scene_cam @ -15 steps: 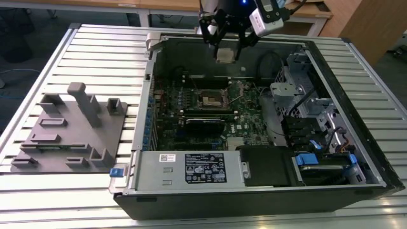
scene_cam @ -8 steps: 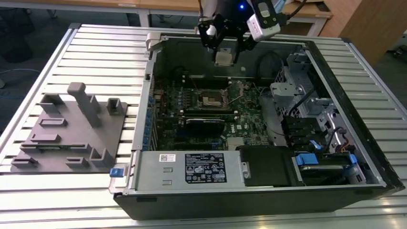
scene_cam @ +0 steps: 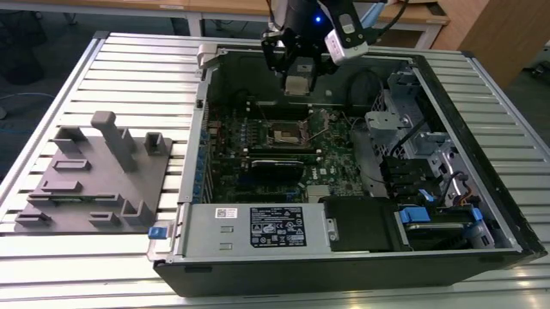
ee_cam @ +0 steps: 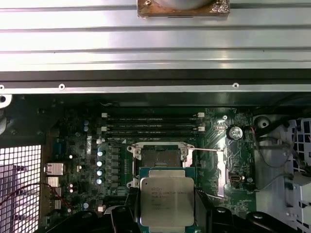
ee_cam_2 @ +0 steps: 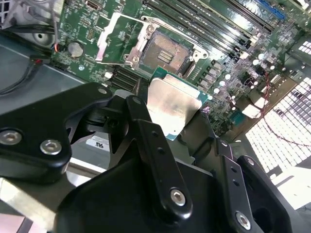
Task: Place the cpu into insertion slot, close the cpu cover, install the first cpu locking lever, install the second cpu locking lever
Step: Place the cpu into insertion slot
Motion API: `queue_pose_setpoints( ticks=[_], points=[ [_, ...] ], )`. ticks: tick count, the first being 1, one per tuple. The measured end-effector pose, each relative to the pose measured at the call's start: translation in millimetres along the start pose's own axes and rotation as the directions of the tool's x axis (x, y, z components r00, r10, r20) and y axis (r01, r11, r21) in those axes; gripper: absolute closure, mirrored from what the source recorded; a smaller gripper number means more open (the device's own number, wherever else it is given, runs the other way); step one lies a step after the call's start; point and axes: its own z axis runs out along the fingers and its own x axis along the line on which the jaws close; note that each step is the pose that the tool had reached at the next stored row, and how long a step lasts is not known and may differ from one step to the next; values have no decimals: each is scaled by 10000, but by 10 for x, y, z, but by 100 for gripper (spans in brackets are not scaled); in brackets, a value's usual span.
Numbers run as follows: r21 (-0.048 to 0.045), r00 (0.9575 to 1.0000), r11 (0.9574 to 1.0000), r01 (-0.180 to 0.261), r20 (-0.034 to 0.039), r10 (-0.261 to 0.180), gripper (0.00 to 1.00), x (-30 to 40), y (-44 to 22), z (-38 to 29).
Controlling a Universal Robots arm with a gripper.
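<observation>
My gripper (scene_cam: 297, 82) hangs above the open computer case, shut on the cpu (scene_cam: 297, 84), a pale silvery square chip. In both wrist views the cpu (ee_cam_2: 171, 108) (ee_cam: 166, 200) sits flat between the black fingers (ee_cam_2: 146, 131). It is held in the air over the green board, apart from the insertion slot (ee_cam_2: 164, 54) (ee_cam: 160, 156) (scene_cam: 287, 133). The slot's dark centre lies bare. The cpu cover (ee_cam_2: 116, 35) is flipped open beside the slot, and board shows through its window. A thin metal lever (ee_cam: 210, 150) stands out to one side of the slot.
The case walls (scene_cam: 199, 109) ring the board. A power supply box (scene_cam: 275, 226) with a white label fills the near end. Drive cages and cables (scene_cam: 426, 161) lie at the exterior view's right. Long black memory slots (ee_cam: 153, 122) run beside the socket. A grey fixture plate (scene_cam: 94, 174) sits outside.
</observation>
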Motion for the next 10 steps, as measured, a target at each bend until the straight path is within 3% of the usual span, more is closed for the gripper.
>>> queue_pose_setpoints(
  ticks=[5, 10],
  points=[
    [-1, 10000, 10000, 0, 0, 0, 46, 23, -8, 83],
    [0, 10000, 10000, 0, 0, 0, 46, 41, -12, 127]
  ],
)
